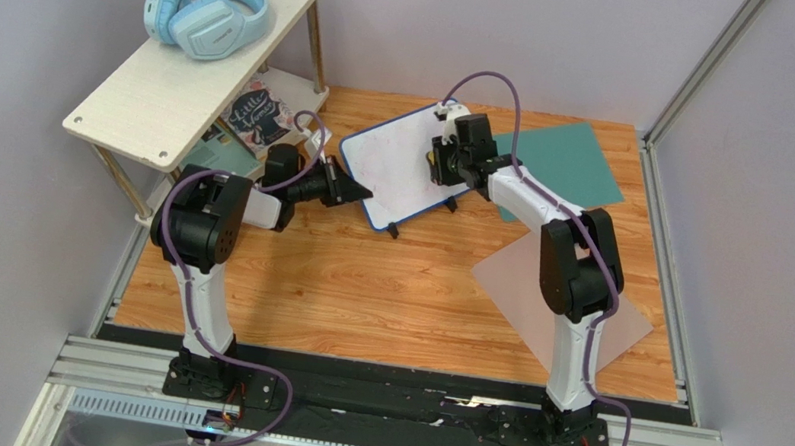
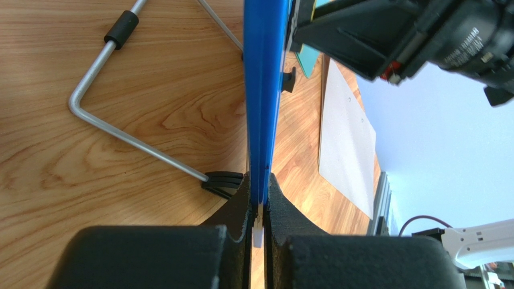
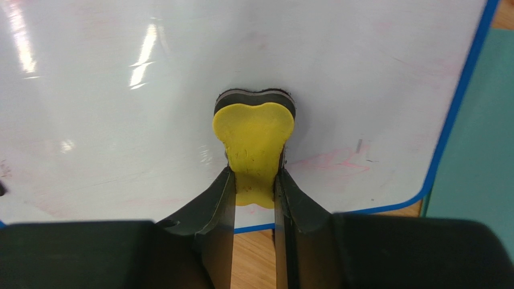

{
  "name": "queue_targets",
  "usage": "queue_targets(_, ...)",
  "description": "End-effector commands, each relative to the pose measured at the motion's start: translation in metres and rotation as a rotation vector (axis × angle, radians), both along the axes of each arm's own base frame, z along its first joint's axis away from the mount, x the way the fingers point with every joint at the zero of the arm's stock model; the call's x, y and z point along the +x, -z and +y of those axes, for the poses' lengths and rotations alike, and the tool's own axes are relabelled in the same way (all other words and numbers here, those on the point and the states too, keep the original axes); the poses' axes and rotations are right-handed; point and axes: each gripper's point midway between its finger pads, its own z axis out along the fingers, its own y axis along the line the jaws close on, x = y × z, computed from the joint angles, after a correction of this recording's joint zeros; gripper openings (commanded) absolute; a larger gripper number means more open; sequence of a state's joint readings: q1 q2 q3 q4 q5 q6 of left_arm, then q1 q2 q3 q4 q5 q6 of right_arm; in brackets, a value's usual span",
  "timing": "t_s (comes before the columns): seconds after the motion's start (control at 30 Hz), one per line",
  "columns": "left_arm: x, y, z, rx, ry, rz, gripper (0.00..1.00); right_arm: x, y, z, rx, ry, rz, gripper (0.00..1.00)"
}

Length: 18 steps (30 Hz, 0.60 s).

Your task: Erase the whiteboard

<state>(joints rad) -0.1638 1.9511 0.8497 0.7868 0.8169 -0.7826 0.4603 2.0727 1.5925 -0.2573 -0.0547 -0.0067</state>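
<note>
Top external view first: the whiteboard [image 1: 404, 166] sits at an angle in the upper middle of the frame on the wooden table [image 1: 359, 287]. It lies between the white shelf [image 1: 186, 69] at upper left and the teal sheet [image 1: 572, 160] at upper right. The left gripper [image 1: 358, 190] comes in at the board's lower left edge. The right gripper [image 1: 443, 160] sits against the board's face near its right end. Blue headphones [image 1: 205, 14] lie on the shelf. A book cover [image 1: 256, 122] under it carries the title "Little Women".

Left wrist view now: the fingers are closed tight on the dark-blue frame [image 2: 262, 90], seen edge-on up the middle of the picture, a firm clamp on the board. A metal leg of the board's stand crosses the upper left. White print on the other arm's housing at upper right is too blurred to read.

Right wrist view, and there's the tool: a yellow eraser [image 3: 253, 135] pinched between the fingers, its dark felt flat on the white surface at centre frame. Faint pink marks [image 3: 329, 161] show just right of it, with more at lower left. To wipe well, the felt should stay flat and pressed, sweeping sideways over the pink traces and keeping inside the frame. Meanwhile the left clamp has to resist the push so the board doesn't tip. No brand shows on the eraser.
</note>
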Motion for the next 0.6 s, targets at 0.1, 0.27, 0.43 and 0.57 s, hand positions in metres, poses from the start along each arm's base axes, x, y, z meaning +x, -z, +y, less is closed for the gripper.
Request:
queue_targets(0.1, -0.004, 0.008, -0.002, 0.024, 0.023, 0.001, 0.0, 0.033, 0.023, -0.062, -0.034, 0.178, 0.025, 0.0)
queue_targets(0.27, -0.005, 0.009, -0.002, 0.023, 0.028, 0.002, 0.0, 0.045, 0.015, -0.047, 0.006, 0.108, 0.027, 0.0)
queue_targets(0.43, -0.005, 0.008, -0.003, 0.022, 0.029, 0.001, 0.0, 0.037, 0.002, -0.01, 0.117, -0.04, 0.048, 0.0)
queue_targets(0.57, -0.005, 0.008, -0.003, 0.021, 0.034, 0.001, 0.0, 0.028, -0.016, 0.02, 0.14, -0.136, 0.015, 0.0)
